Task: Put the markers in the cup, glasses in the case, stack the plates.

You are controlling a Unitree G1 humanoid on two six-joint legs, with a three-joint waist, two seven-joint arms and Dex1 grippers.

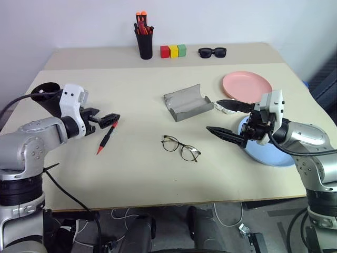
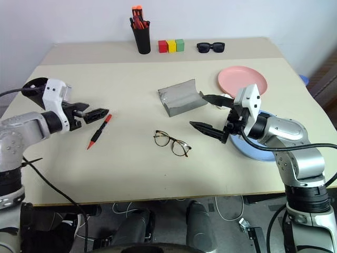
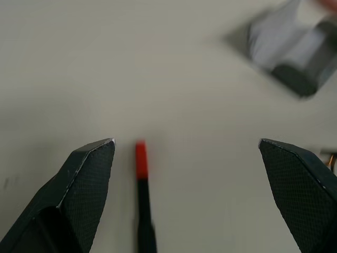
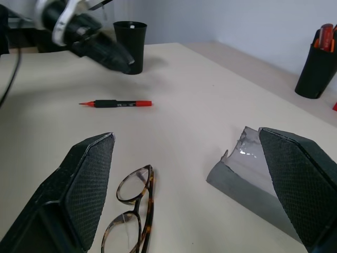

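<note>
Beige tabletop [image 1: 137,168]: nothing is being held yet.
Beside the open grey hard-shell case [image 1: 187,102], wire-framed glasses [image 1: 180,148], a red marker [image 1: 107,135] and unstacked plates are being left waiting; both grippers' fingers are being kept spread.

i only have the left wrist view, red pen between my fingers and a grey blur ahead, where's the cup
Observer: The black cup stands upright at the table's left edge, behind the left end effector.
Operator: is that grey blur the case
Observer: Yes, the grey case lies open mid-table, nothing in it.
Operator: where are the glasses
Observer: The glasses lie on the table in front of the case, apart from it, with the open right end effector beside them.
Operator: plates stacked?
Observer: No. The pink plate lies beyond the blue plate, on the table's right side.
</note>
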